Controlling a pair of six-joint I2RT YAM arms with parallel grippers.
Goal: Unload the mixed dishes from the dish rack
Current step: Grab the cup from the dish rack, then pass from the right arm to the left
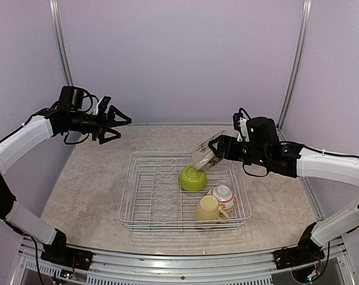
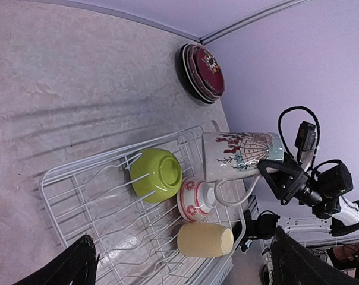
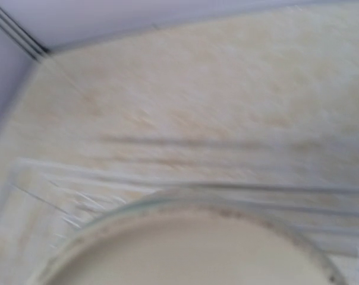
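The white wire dish rack (image 1: 127,199) sits mid-table. In its right half lie a lime-green bowl (image 1: 192,178), a small white-and-red bowl (image 1: 223,196) and a pale yellow mug (image 1: 208,209) upside down. My right gripper (image 1: 219,148) is shut on the tall cream printed mug (image 1: 204,157) and holds it tilted above the rack's far right part. That mug (image 3: 191,249) fills the bottom of the blurred right wrist view and hides the fingers. My left gripper (image 1: 117,124) is open and empty, high over the table's far left.
The left wrist view shows the rack (image 2: 49,184), the bowls, both mugs, and a stack of dark red patterned and black-rimmed plates (image 2: 202,71) on the table beyond the rack, near the back wall. My own fingers (image 2: 78,264) frame that view.
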